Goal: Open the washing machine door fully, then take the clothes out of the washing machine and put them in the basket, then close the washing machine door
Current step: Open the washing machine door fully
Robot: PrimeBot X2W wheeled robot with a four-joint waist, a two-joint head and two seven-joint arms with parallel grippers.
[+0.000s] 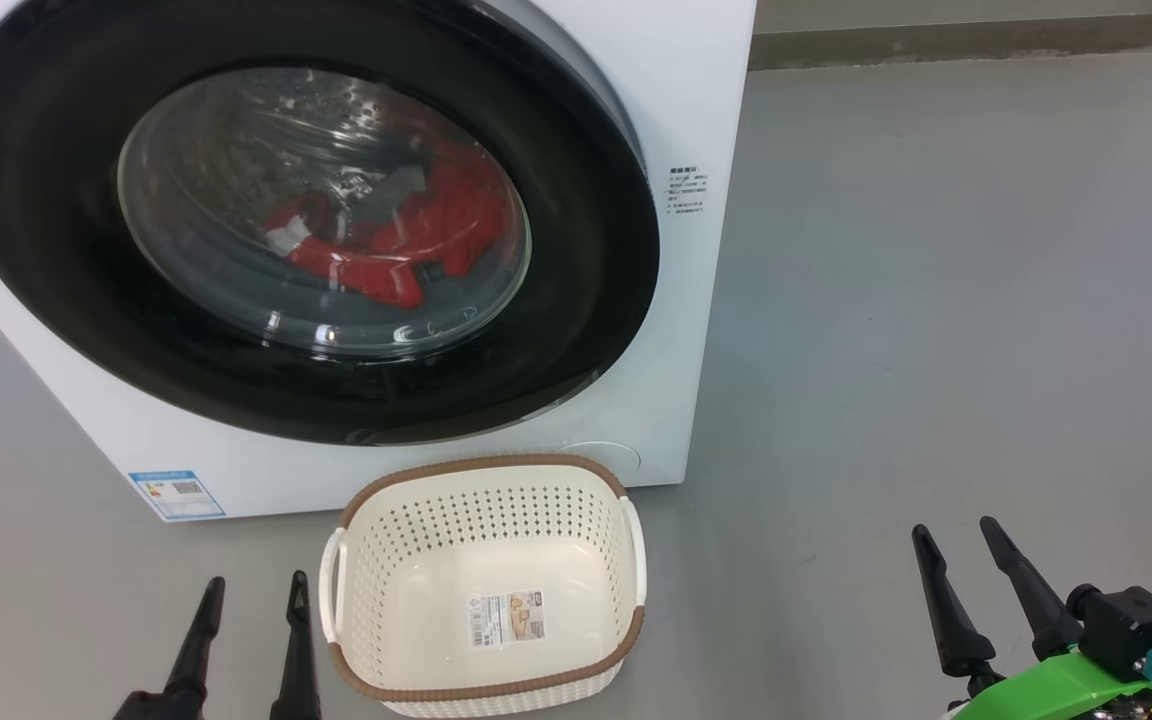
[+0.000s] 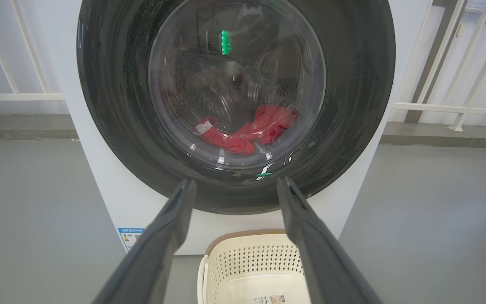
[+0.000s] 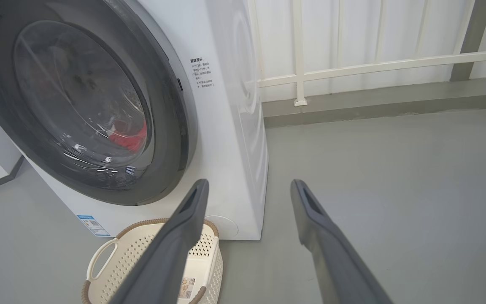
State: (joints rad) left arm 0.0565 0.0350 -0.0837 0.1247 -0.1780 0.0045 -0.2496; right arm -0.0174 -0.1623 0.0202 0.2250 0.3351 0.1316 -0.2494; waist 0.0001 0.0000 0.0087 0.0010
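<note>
The white washing machine (image 1: 706,130) stands ahead with its round black-ringed door (image 1: 46,250) shut against the front. Red clothes (image 1: 386,245) lie low in the drum behind the glass, also seen as clothes (image 2: 247,131) in the left wrist view. The cream basket (image 1: 481,480) sits on the floor right in front of the machine, with a paper label on its floor. My left gripper (image 1: 254,585) is open at the lower left, just left of the basket. My right gripper (image 1: 956,525) is open at the lower right, well away from the machine. Both hold nothing.
Grey floor (image 1: 936,300) stretches to the right of the machine. A white railing (image 3: 352,67) and a low kerb run behind it. A blue label (image 1: 176,493) is stuck low on the machine's front left.
</note>
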